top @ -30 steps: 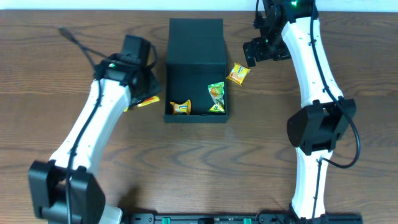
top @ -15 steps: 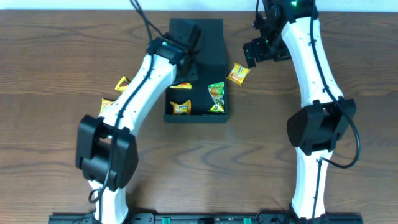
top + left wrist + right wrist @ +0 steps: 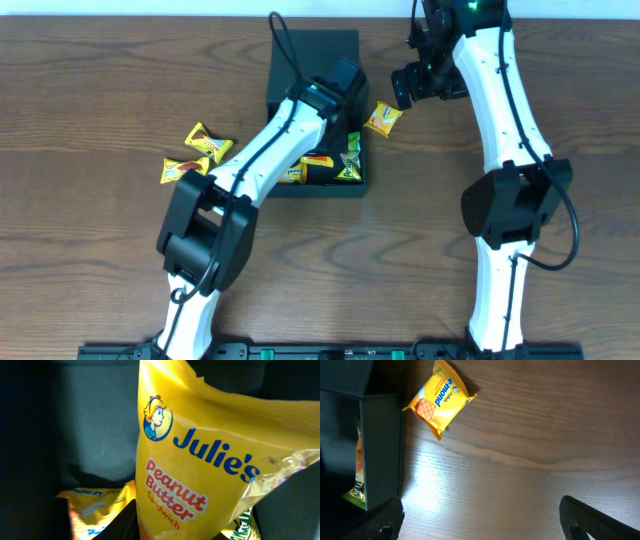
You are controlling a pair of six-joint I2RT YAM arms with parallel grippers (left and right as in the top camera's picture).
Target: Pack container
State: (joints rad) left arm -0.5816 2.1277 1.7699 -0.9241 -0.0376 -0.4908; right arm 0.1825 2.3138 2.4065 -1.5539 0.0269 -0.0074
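1. Dark-teal container [image 3: 314, 55] sits centre-far on the wood table [image 3: 100, 260], with its lid flap open on the far side. The L arm [image 3: 255, 165] runs diagonally from the near-left base. Its elbow is bent near-left of the box, its forearm crosses the box's near-left corner, and its wrist is over the interior. The R arm [image 3: 500, 120] stretches far from the near-right base, with the wrist turned back left, off the box's far-right corner. A loose packet [image 3: 382, 118] lies just right of the box wall. Two spare packets [image 3: 205, 140] lie left of the box, well apart from it.
2. Left wrist cam: the L gripper [image 3: 180, 531] is closed partway on a yellow peanut-butter packet [image 3: 200, 460], pinched at its lower edge. The fingers are mostly hidden behind the wrapper. The packet hangs inside the container, with teal wall behind it. Another yellow wrapper [image 3: 95, 505] lies lower left in the box.
3. Right wrist cam: the R gripper [image 3: 480, 525] has its jaws spread wide w/ nothing between them, only bare wood. The container's right wall is at the left of the frame, and the loose packet lies far-left, just beside that wall and apart from the fingers.
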